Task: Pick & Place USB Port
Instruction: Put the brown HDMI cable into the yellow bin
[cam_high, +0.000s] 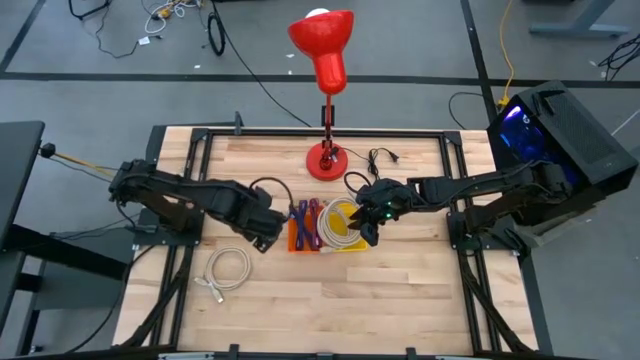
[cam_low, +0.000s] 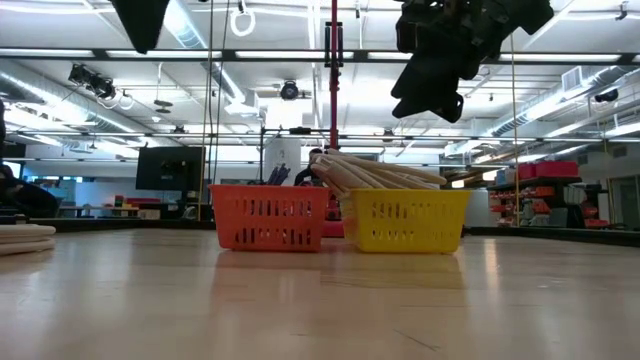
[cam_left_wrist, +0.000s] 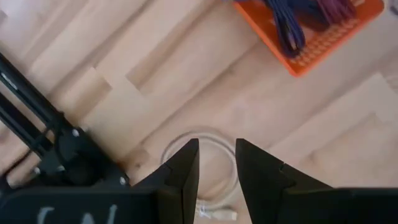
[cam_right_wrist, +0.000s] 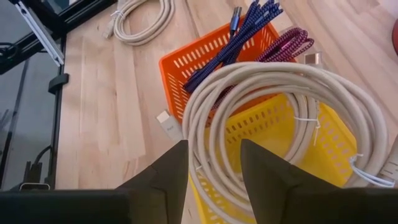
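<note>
With the white cable coil lying loose on the surface left of the orange basket, next calls for lowering the empty, narrowly parted left tool, while leaving the empty, parted right tool above the cable-filled yellow basket.

The red lamp stands at twelve o'clock. Orange basket and yellow basket touch at centre. A white cable coil lies toward seven o'clock.
</note>
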